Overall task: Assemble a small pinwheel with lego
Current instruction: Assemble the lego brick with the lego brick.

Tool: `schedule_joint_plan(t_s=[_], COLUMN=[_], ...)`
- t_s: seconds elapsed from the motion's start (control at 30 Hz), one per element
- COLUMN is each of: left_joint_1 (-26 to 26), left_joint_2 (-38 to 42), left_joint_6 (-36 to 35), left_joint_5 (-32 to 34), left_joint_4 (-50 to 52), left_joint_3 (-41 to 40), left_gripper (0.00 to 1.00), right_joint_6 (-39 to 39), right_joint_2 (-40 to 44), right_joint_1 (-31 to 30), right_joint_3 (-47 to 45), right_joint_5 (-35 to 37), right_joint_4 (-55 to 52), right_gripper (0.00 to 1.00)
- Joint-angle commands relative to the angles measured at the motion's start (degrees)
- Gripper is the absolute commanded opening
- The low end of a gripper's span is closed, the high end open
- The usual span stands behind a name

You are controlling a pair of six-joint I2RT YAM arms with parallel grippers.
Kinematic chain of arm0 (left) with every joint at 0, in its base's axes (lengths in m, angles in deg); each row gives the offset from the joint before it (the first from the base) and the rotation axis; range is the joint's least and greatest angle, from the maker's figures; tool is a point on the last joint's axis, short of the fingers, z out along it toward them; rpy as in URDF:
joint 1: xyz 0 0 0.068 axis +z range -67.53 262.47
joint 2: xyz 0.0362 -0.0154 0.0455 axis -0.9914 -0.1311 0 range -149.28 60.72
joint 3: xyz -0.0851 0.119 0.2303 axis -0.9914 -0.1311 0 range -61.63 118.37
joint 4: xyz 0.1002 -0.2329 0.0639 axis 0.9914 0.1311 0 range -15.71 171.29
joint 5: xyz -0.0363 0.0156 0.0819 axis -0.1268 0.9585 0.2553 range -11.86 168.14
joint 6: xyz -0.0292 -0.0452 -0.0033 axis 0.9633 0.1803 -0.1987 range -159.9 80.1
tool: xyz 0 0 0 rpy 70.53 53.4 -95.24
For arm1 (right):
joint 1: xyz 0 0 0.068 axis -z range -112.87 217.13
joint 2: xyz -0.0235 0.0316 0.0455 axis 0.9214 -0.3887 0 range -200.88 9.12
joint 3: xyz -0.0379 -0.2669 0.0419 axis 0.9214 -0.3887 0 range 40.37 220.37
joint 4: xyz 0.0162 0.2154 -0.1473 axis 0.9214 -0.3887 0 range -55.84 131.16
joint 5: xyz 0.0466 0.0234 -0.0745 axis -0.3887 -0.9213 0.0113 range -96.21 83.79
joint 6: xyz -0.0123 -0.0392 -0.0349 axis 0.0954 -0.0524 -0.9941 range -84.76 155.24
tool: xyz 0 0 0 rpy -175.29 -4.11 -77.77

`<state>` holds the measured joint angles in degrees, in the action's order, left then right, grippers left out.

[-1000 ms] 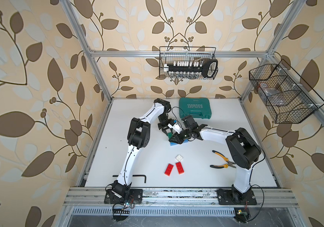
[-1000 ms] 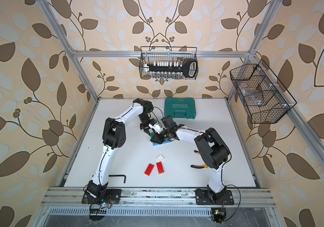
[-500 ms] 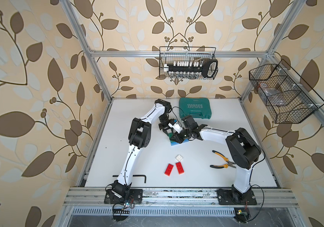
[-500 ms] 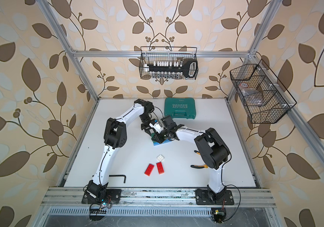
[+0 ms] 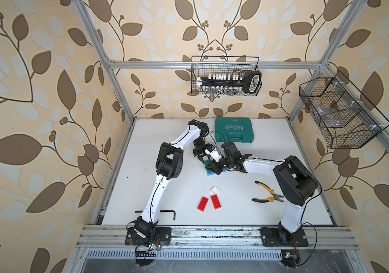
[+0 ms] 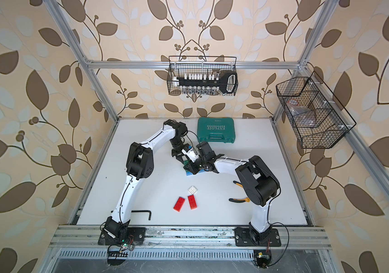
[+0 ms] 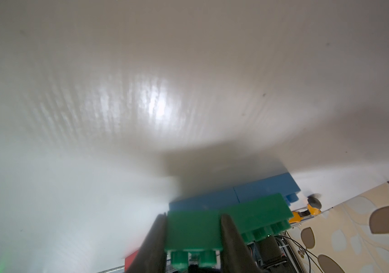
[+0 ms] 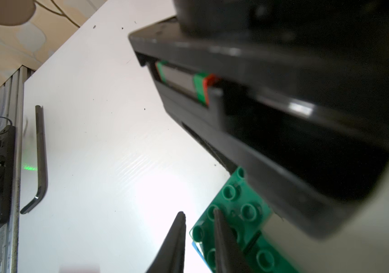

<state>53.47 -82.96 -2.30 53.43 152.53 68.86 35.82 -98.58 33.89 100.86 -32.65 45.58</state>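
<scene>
Open room runs along the left edge of the white tabletop [image 5: 236,212] and in its far right corner. An aluminium rail [image 5: 212,232] borders the front edge. A teal case [image 5: 233,130] sits at the far edge, pliers [image 5: 267,195] lie toward the right edge, and a bent hex key [image 5: 162,212] lies by the front left corner.

Near the middle, both arms crowd the pinwheel [image 5: 210,173], which is studded green bricks [image 8: 236,205] on blue bricks [image 7: 247,191], on the tabletop. The left tool [image 7: 193,216] is clamped across one green brick [image 7: 193,229]. The right tool [image 8: 198,212] shows a narrow gap over a green corner; I cannot tell whether it pinches anything.

A red brick [image 5: 203,203], a second red brick [image 5: 215,201] and a white square brick [image 5: 215,189] lie loose nearer the front edge.

The surface is glossy and faintly ribbed. The leaf-patterned walls carry a wire basket [image 5: 224,57] and a second wire basket [image 5: 354,132].
</scene>
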Motion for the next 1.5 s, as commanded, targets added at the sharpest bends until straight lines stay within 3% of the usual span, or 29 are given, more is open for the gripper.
schedule_joint_plan(t_s=[0.0,0.13,1.03,1.07,1.13,1.47], left_joint_1=[-0.63,-0.83,-1.25,-1.35,-1.33,-1.50], left_joint_2=[-0.68,-0.86,0.09,0.19,0.33,1.82], left_joint_6=[-0.34,-0.29,0.53,0.62,0.88,1.49], left_joint_5=[-0.44,-0.58,-1.41,-1.48,-1.48,-3.24], left_joint_4=[2.12,1.82,0.31,0.08,-0.15,-3.34], left_joint_3=[1.08,1.08,0.87,0.81,0.90,-1.11], left_gripper=[0.03,0.05,0.13,0.14,0.28,0.42], right_joint_6=[3.75,6.13,9.62,9.62,10.02,10.66], right_joint_2=[-2.65,-1.63,-0.15,-0.18,-0.52,0.49], right_joint_1=[0.93,1.03,0.37,0.07,-0.32,-2.17], right_joint_3=[-5.17,-10.00,-22.00,-22.46,-23.32,-26.78], right_joint_5=[3.16,3.62,9.10,9.81,10.26,14.44], right_joint_4=[-2.48,3.10,11.95,12.61,13.62,15.81], right_gripper=[0.23,0.23,0.19,0.18,0.17,0.16])
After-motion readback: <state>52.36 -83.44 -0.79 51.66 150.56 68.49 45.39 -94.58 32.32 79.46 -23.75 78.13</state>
